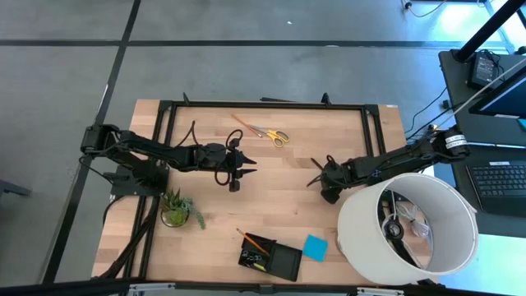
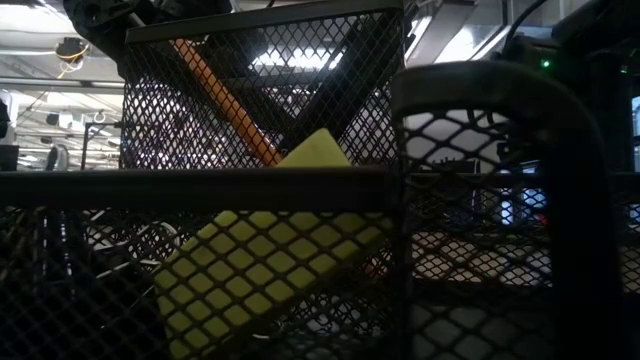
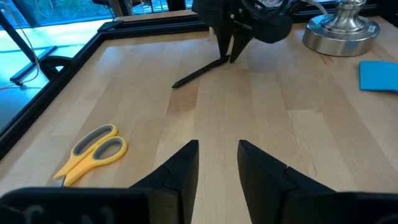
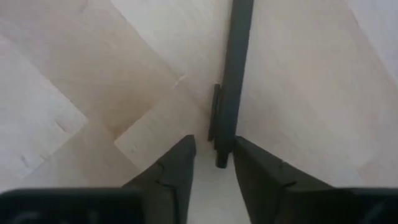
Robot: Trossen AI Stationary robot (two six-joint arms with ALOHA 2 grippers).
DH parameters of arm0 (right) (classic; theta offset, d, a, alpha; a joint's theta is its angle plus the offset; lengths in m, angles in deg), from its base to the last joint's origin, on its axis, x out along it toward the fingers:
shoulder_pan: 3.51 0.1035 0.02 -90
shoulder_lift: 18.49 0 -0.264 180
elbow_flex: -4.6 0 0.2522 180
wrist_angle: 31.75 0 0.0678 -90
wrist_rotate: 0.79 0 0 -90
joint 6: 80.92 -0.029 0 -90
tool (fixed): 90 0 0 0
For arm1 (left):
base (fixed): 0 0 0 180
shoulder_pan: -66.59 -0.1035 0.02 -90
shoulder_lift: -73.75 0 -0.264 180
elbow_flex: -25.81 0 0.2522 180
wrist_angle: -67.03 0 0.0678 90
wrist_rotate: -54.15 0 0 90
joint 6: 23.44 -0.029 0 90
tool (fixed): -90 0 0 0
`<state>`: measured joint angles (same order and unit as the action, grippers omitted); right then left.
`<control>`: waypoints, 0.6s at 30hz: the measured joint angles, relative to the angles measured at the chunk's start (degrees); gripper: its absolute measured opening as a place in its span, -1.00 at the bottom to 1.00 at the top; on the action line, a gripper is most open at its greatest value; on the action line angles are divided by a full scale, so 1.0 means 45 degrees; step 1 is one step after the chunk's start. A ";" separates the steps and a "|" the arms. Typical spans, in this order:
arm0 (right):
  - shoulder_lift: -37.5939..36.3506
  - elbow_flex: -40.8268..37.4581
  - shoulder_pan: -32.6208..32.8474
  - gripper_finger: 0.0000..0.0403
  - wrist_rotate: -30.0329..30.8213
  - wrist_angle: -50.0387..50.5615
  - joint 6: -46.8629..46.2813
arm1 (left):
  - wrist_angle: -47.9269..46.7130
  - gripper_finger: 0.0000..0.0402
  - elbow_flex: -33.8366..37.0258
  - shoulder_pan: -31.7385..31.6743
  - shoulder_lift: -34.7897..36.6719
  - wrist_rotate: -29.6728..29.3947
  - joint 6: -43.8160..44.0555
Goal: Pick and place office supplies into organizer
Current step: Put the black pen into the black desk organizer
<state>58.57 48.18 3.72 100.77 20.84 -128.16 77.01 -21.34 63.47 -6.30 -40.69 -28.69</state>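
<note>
From my remote station I see the right gripper (image 4: 210,167) lowered over the wooden table (image 1: 288,177), its 2 fingers (image 4: 171,171) slightly apart with the clip end of a thin black pen (image 4: 231,81) lying in the gap between the tips; the pen rests flat on the wood and runs straight ahead of the fingers, and I cannot tell whether either finger touches it. The left gripper (image 3: 214,165) hovers near the table's middle, its 2 fingers (image 3: 180,171) parted with only bare wood between them; the yellow-handled scissors (image 3: 93,152) lie on the table off to one side of those fingers, well apart from them, and the right gripper with the pen lies straight ahead. The organizer (image 1: 271,257), a black mesh tray at the table's near edge, holds an orange pencil (image 1: 251,241) and a yellow block (image 2: 270,250). A blue note pad (image 1: 315,247) lies just beside the organizer, toward the white lampshade (image 1: 408,222). A small potted plant (image 1: 177,208) stands near the left arm.
</note>
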 joint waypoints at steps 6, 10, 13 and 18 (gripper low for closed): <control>0.0011 -0.0010 0.0005 -0.78 -0.0089 -0.0033 0.0401 | -0.0008 -0.47 0.0000 0.0000 0.0000 0.0000 0.0000; 0.0011 -0.0010 0.0013 -0.91 0.0029 -0.0008 0.0589 | -0.0008 -0.48 0.0000 0.0000 0.0000 0.0000 0.0000; 0.0011 -0.0020 0.0024 -0.91 0.0200 -0.0044 0.0584 | -0.0008 -0.47 0.0000 0.0002 0.0000 0.0000 0.0000; -0.0004 -0.0083 0.0015 -0.91 0.0505 -0.0918 0.1092 | -0.0008 -0.48 0.0000 0.0000 0.0000 0.0000 0.0000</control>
<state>58.55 47.81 3.78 103.04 16.71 -123.25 76.97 -21.34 63.47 -6.30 -40.69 -28.69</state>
